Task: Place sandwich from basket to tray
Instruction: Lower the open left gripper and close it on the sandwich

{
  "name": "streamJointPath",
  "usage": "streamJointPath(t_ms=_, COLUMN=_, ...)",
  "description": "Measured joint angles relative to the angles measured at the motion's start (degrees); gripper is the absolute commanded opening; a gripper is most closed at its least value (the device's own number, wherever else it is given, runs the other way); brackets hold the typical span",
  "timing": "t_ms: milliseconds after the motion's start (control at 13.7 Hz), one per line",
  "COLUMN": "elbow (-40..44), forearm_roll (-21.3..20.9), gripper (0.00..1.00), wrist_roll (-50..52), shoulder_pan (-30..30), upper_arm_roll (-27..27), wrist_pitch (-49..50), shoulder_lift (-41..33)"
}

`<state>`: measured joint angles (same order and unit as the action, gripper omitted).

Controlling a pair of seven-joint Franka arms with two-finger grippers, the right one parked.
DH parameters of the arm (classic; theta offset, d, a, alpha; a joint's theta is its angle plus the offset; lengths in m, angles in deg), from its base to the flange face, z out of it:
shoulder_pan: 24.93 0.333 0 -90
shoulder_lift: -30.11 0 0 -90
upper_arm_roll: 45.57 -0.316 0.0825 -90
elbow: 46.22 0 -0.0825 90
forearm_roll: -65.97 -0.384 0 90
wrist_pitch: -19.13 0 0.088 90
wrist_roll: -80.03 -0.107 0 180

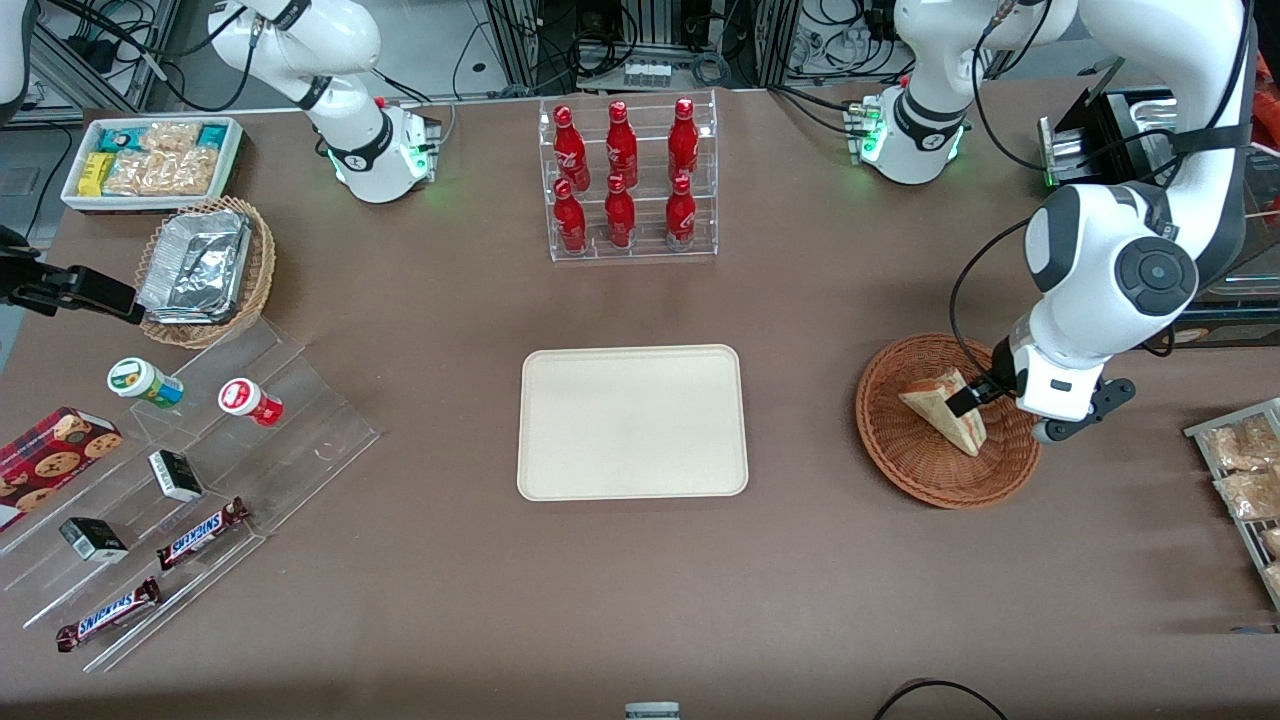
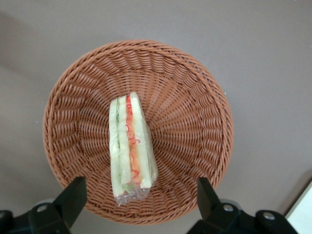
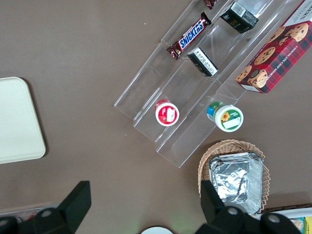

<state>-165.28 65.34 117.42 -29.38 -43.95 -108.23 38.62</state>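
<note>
Nearest the front camera, found two chocolate bars (image 1: 203, 533) lying on a clear stepped stand (image 1: 300, 400) at the parked arm's end of the table (image 1: 640, 600). Saw two small dark boxes, a red-lidded cup, a green-lidded cup and a box of cookies (image 1: 50, 450) on or beside that same stand. Farther from the camera at that end, noted a tan wicker basket holding foil trays (image 1: 205, 270), and farther again a white bin of snack packets (image 1: 150, 160).

Found the cream tray (image 1: 632, 422) flat on the middle of the table, with nothing on it. Noted, well farther from the camera than the tray, a clear rack of six red bottles (image 1: 630, 180).

Toward the working arm's end, saw the reddish-brown basket (image 1: 900, 450) (image 2: 195, 122) standing apart from the tray. Found the sandwich (image 1: 945, 408) (image 2: 130, 146) inside the basket, resting on its side near the middle, wrapped in clear film, with its red, yellow and green filling turned up toward the wrist camera.

Saw the hand (image 1: 975, 395) (image 2: 140, 184) held over the basket, well above the sandwich. Found its fingers (image 2: 73, 195) spread wide apart, both still higher than the sandwich, gripping nothing. Saw that neither finger touched the wrapper.
</note>
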Motion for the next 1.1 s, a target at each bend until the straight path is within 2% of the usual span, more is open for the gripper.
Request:
streamJointPath(t_ms=439, elbow=-6.33, forearm_roll=0.00, gripper=1.00, wrist_roll=7.05, shoulder_pan=-0.17, upper_arm_roll=0.02, wrist_pitch=-9.47, shoulder_lift=1.34)
streamJointPath(t_ms=1098, elbow=-7.63, forearm_roll=0.00, gripper=1.00, wrist_roll=9.50, shoulder_pan=-1.17, upper_arm_roll=0.02, wrist_pitch=-10.47, shoulder_lift=3.64)
